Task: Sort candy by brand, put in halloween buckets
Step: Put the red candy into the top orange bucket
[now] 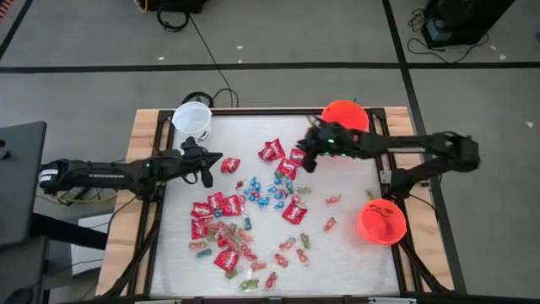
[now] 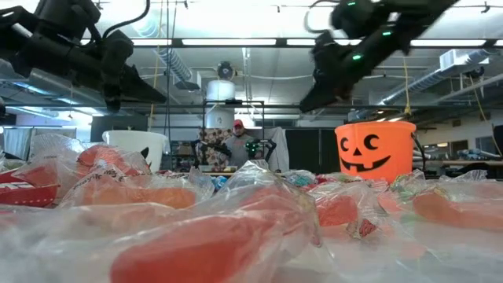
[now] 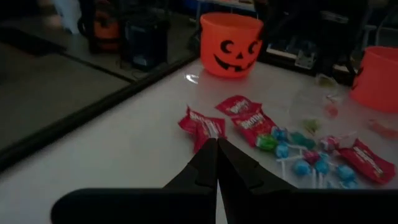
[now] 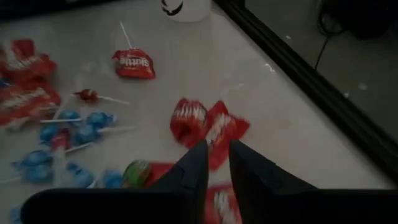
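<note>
Candy (image 1: 245,221) lay loose mid-table, unsorted | right gripper (image 4: 217,163) hovered over two overlapping red packets (image 4: 205,126), fingers parted narrowly, nothing held, likely lined up for a pick | left gripper (image 3: 216,163) pinched closed, empty, waiting beside white bucket (image 1: 192,120) | orange buckets (image 1: 344,115) stood at table's right edge.

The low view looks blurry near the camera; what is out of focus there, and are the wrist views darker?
Low view: the nearest candy wrappers are blurred, while the jack-o'-lantern bucket is sharp and the ceiling lights glare. Left wrist view: dim and underexposed. Right wrist view: also dim, red packets soft.
</note>
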Controlling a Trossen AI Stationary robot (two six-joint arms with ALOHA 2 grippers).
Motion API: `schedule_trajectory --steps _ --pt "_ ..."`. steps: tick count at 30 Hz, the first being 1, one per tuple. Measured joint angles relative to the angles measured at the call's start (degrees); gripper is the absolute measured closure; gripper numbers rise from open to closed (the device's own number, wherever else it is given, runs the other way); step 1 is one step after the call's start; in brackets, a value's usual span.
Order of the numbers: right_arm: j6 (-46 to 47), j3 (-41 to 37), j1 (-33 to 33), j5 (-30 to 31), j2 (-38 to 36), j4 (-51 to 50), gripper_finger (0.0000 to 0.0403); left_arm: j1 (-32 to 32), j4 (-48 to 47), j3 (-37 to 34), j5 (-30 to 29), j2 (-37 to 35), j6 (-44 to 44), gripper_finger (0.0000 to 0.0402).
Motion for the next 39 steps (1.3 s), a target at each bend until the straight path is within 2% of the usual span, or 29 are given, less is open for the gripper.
schedule_trajectory --steps 6,10,12,15,19,24,28,31,34,35,39 --pt "-6.1 14.0 -2.3 -0.4 15.7 -4.1 0.0263 -0.1 -1.5 0.0 0.4 -0.1 -0.4 0.0387" --pt "-10.1 21.6 -4.6 -6.8 24.8 -7.3 0.0224 -0.1 -1.6 0.0 0.9 -0.1 -0.3 0.0387" --pt "-11.3 25.0 -5.4 -9.8 28.3 -8.3 0.0205 -0.1 -1.8 0.0 1.4 -0.1 -0.2 0.0387" --pt "-13.6 29.4 -5.8 -11.1 32.5 -11.7 0.0183 -0.1 -2.9 0.1 1.4 -0.1 -0.1 0.0380" --pt "-14.0 34.3 -4.6 -11.2 37.4 -15.8 0.0178 -0.1 -2.8 0.1 1.4 0.4 -0.2 0.0358" --pt "-13.7 40.2 -3.4 -8.3 42.5 -23.1 0.0194 -0.1 -2.2 0.1 1.4 2.4 -0.2 0.0332" --pt "-13.4 42.4 -3.3 -8.9 44.5 -26.9 0.0221 -0.1 -1.9 0.1 1.4 4.3 -0.3 0.0326" --pt "-12.5 42.5 -3.3 -9.2 44.7 -28.2 0.0271 -0.1 -0.7 0.1 1.2 5.8 -0.2 0.0326" --pt "-11.6 42.4 -2.9 -9.2 43.9 -29.9 0.0358 -0.1 2.3 0.1 1.0 7.0 1.1 0.0325" --pt "-11.5 42.4 -2.8 -9.2 43.2 -30.9 0.0376 -0.1 3.4 0.1 1.0 7.6 1.1 0.0325" --pt "-10.4 42.4 -2.4 -5.2 37.6 -35.5 0.0378 -0.1 6.1 0.1 1.0 9.0 1.2 0.0325"
